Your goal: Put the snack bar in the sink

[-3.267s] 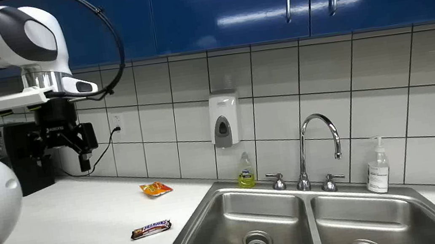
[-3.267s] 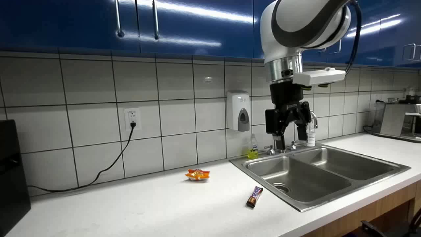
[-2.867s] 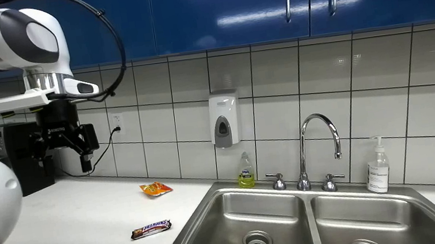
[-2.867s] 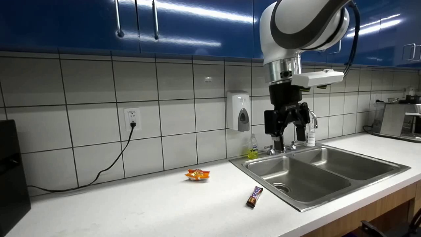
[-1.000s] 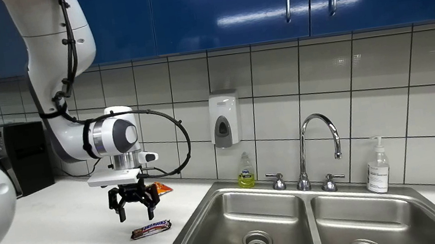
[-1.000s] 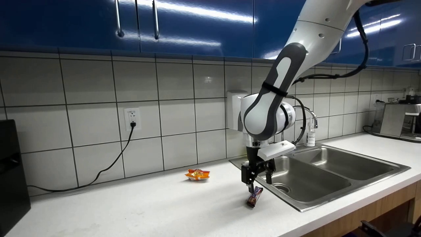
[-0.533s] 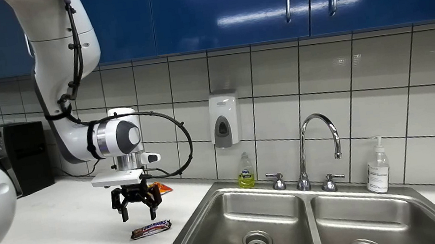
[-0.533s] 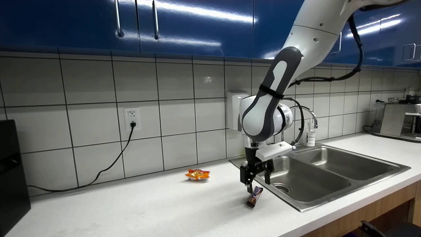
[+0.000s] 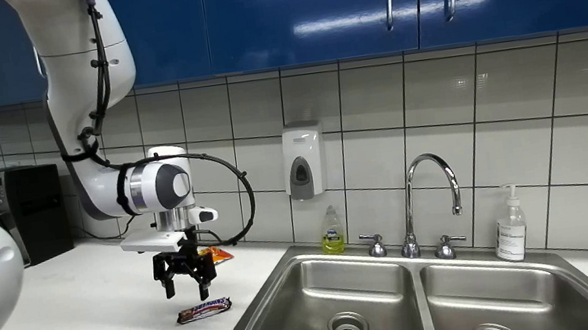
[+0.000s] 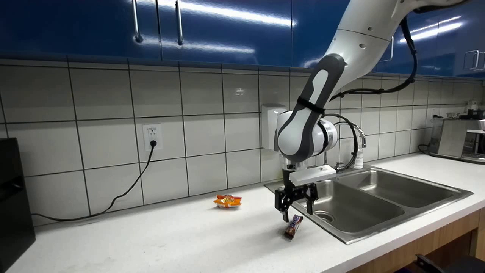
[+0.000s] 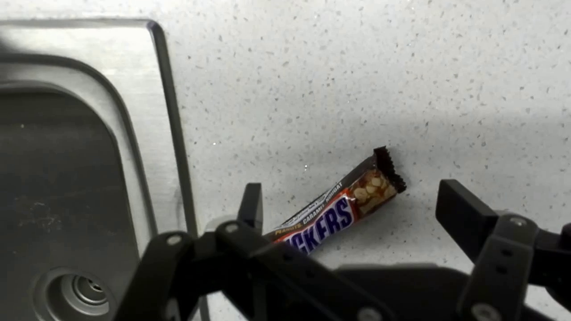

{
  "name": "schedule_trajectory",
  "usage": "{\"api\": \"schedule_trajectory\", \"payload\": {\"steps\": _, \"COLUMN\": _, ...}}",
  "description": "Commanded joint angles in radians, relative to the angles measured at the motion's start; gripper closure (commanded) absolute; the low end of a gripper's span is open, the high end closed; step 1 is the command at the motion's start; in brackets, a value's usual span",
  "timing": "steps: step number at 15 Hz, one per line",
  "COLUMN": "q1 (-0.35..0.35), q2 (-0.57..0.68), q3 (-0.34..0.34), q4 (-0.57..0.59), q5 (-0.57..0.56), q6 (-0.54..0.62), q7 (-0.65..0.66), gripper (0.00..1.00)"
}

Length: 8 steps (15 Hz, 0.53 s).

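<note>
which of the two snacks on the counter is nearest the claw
The Snickers bar, which lies close below the open claw and shows in the wrist view; the orange packet, not seen there, lies farther off.

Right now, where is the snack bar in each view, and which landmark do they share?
In an exterior view: the bar, low and left of centre.
In an exterior view: the bar, low and right of centre.
In the wrist view: the bar, just right of and below centre, one end hidden by the gripper.
Shared landmark: the sink, right of the bar in both exterior views, left in the wrist view.
</note>
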Motion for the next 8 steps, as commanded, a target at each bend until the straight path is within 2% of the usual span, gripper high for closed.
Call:
{"api": "schedule_trajectory", "payload": {"steps": 1, "q1": 0.052, "q2": -0.006, "q3": -0.055, "q4": 0.009, "q5": -0.035, "q6": -0.016, "q7": 0.221, "gripper": 0.00}}
{"api": "schedule_trajectory", "payload": {"steps": 4, "q1": 0.086, "q2": -0.001, "q3": -0.089, "q4": 0.017, "q5": -0.057, "q6": -0.024, "q7": 0.390, "gripper": 0.00}}
{"api": "schedule_trajectory", "payload": {"steps": 8, "q1": 0.098, "q2": 0.010, "q3": -0.090, "q4": 0.027, "q5": -0.030, "q6": -0.019, "q7": 0.534, "gripper": 0.00}}
